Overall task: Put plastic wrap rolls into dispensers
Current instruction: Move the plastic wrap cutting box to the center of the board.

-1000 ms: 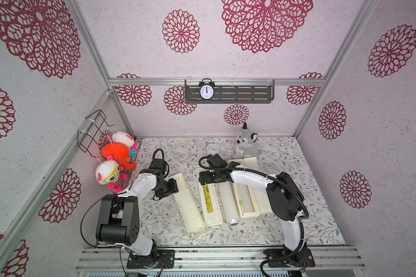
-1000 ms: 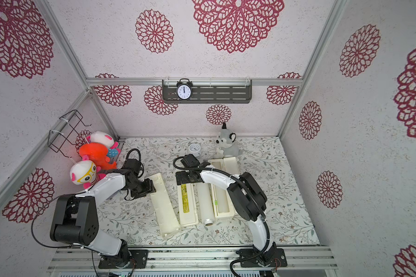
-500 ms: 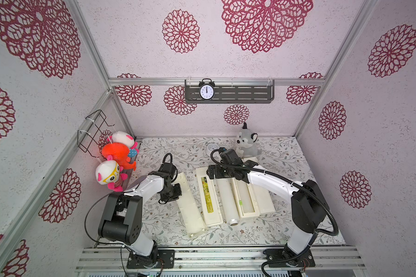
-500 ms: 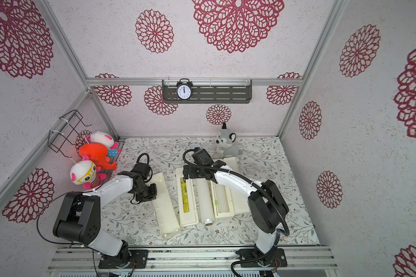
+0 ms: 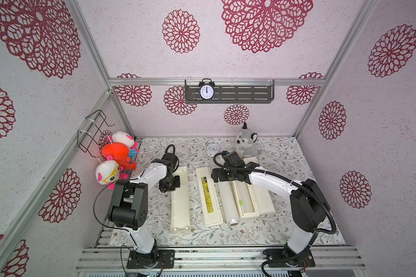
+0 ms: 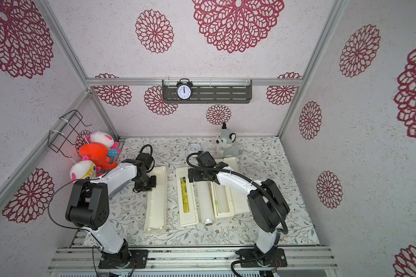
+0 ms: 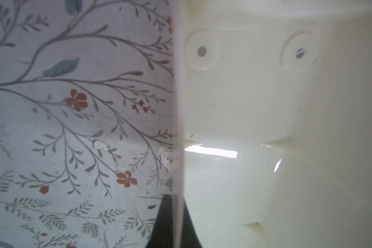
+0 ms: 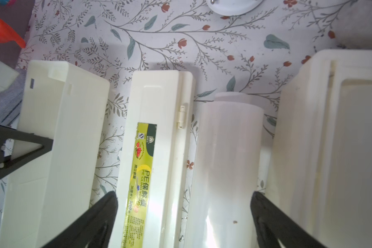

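Left pincer [image 5: 174, 183] clamped on dispenser wall [image 7: 177, 128].
Right pincer [image 8: 184, 216] spread above 1 plastic wrap roll [image 5: 227, 200], nothing held.

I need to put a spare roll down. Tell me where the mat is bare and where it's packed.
Bare: the front strip of mat between the box ends and the metal rail; the back right corner beside the plush wolf. Crowded: the middle, where the dispensers and a roll lie side by side.

stereo pair overhead; wrist cameras close.
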